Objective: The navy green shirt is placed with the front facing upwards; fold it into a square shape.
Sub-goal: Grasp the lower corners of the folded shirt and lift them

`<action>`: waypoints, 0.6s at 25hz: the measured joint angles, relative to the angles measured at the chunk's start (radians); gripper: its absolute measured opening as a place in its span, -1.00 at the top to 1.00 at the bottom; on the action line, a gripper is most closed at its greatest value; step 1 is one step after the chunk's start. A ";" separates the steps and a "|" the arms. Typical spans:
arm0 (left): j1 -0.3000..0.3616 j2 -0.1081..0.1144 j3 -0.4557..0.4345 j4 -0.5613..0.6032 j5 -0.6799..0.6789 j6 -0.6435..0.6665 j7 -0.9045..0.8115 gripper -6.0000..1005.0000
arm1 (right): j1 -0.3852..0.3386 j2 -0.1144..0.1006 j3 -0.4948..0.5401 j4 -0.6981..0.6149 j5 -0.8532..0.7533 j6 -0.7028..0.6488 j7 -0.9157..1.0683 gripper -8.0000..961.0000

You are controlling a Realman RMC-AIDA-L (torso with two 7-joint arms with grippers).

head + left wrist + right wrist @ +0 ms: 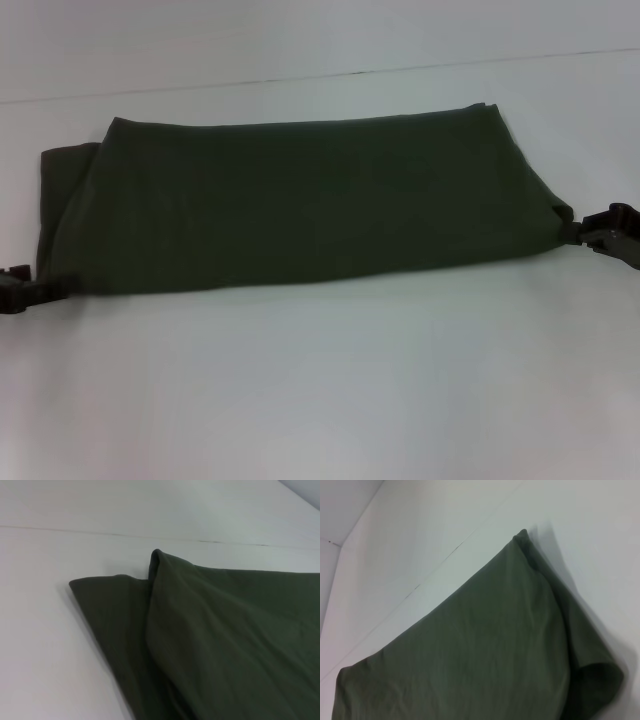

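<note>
The navy green shirt (300,210) lies on the white table as a wide folded band, plain dark-green side up, with no lettering showing. My left gripper (48,288) sits at the band's near left corner, shut on the cloth there. At the near right corner, my right gripper (572,232) pinches the fabric. The left wrist view shows the shirt (225,640) with a folded layer and a lower layer sticking out beside it. In the right wrist view the shirt (485,650) has a rounded fold along one edge. Neither wrist view shows fingers.
The white table (320,380) spreads wide in front of the shirt. A thin dark seam (400,70) runs across the surface behind it. A lower layer of cloth (65,190) sticks out at the band's left end.
</note>
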 joint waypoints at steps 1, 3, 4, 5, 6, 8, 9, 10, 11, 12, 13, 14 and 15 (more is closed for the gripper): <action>-0.003 0.000 0.004 -0.004 0.000 -0.001 0.000 -0.71 | 0.000 0.000 0.000 0.000 0.000 0.000 0.000 0.98; -0.008 0.000 0.010 -0.011 0.000 -0.002 0.000 -0.71 | -0.001 0.000 0.000 0.000 0.000 0.000 0.000 0.98; -0.010 0.000 0.012 -0.015 0.000 -0.001 0.000 -0.71 | -0.001 0.000 0.000 0.000 0.000 0.000 0.000 0.98; -0.011 0.000 0.014 -0.017 0.001 0.000 0.000 -0.71 | -0.001 0.000 0.000 0.000 0.000 0.000 0.000 0.98; -0.013 0.001 0.017 -0.019 0.001 0.004 0.000 -0.71 | -0.002 0.000 0.000 0.000 0.000 0.000 0.000 0.98; -0.015 0.001 0.020 -0.019 0.001 0.009 0.000 -0.71 | -0.002 0.000 0.000 0.000 0.000 0.000 0.000 0.98; -0.016 0.001 0.021 -0.019 0.001 0.012 0.000 -0.71 | -0.003 0.000 0.000 0.000 0.000 0.000 0.000 0.98; -0.016 0.001 0.021 -0.019 0.001 0.015 0.001 -0.71 | -0.003 0.000 0.000 0.000 0.000 0.000 -0.001 0.98; -0.017 0.001 0.021 -0.019 0.001 0.018 0.001 -0.71 | -0.004 0.000 0.000 0.000 0.000 0.000 -0.001 0.98; -0.017 0.002 0.021 -0.019 0.001 0.021 0.001 -0.71 | -0.004 0.000 0.000 0.000 0.000 0.000 -0.001 0.98; -0.018 0.002 0.022 -0.019 0.001 0.024 0.001 -0.71 | -0.004 0.000 0.000 0.000 0.000 0.000 -0.001 0.98; -0.018 0.002 0.022 -0.019 0.001 0.026 0.002 -0.71 | -0.004 0.000 0.000 0.000 0.000 0.000 -0.001 0.98; -0.019 0.002 0.025 -0.019 0.001 0.027 0.002 -0.71 | -0.004 0.000 0.000 0.000 0.000 0.000 -0.001 0.98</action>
